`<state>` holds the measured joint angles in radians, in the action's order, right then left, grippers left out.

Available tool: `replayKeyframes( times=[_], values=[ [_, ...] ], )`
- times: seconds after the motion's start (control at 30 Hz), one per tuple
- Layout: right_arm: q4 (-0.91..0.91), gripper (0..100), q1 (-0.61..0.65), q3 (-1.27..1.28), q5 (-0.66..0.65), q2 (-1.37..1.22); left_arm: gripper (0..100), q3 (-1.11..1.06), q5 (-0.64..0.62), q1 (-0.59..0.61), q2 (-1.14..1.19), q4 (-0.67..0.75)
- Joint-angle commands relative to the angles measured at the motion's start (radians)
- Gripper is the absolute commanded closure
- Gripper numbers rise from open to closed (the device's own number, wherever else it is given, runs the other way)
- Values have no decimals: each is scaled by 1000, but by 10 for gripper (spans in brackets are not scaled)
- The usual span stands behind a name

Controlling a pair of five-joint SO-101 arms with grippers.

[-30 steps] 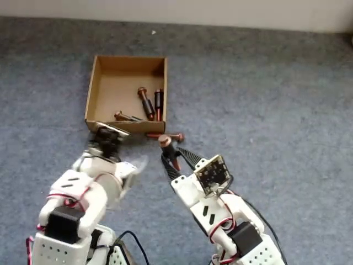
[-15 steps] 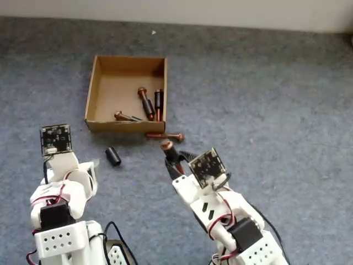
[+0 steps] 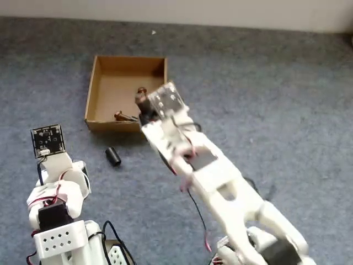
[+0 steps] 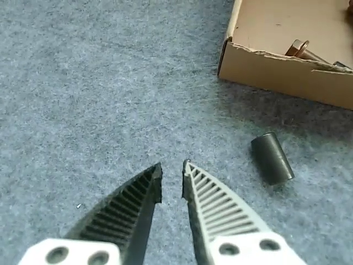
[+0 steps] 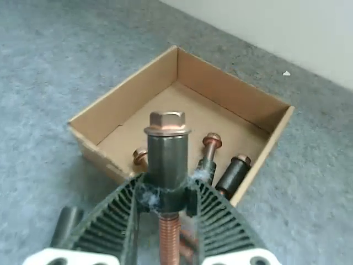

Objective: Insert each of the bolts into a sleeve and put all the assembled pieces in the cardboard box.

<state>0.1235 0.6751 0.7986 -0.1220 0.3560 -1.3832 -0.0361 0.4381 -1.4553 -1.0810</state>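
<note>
Grey carpet [image 3: 276, 99] covers the whole work surface. On it, in the high view, the right arm [image 3: 220, 176] runs as a long diagonal from 5 o'clock up towards 11 o'clock, and its wrist ends over the near right corner of the cardboard box [image 3: 91, 91]. The left arm [image 3: 55, 187] is folded back at 7 o'clock, well apart from the box.

The box sits at 11 o'clock from the middle of the high view, open at the top.

The right gripper [image 5: 165, 189] is clenched on a dark sleeve [image 5: 165, 157] with a bolt [image 5: 167, 120] through it. The piece stands upright, with the hexagonal head at 12 o'clock and the copper shank coming out below the jaws at 6 o'clock. It is held above the box's near wall, not touching the cardboard.

The left gripper [image 4: 172, 175] grips nothing. Its ribbed jaws are parted by a narrow gap and point at bare carpet.

A loose sleeve [image 3: 113, 156] lies on its side on the carpet at 6 o'clock from the box, just outside the near wall and apart from both grippers.

Inside the box, assembled pieces [image 5: 234, 172] lie towards its right wall, and a copper head [image 5: 139, 157] shows by the near wall.
</note>
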Motion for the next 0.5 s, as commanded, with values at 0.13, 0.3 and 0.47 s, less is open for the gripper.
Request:
replayKeyframes(
  times=[0.13, 0.3, 0.47],
  values=[
    [-153, 994, -65, -338, -14, -374, 915, 5, -11, 15, -7, 26],
    [-209, 989, -85, -406, -14, -506, 915, 4, -9, 15, -7, 26],
    [-202, 941, -85, -430, -46, -587, 915, 4, -9, 15, -7, 26]
  ],
)
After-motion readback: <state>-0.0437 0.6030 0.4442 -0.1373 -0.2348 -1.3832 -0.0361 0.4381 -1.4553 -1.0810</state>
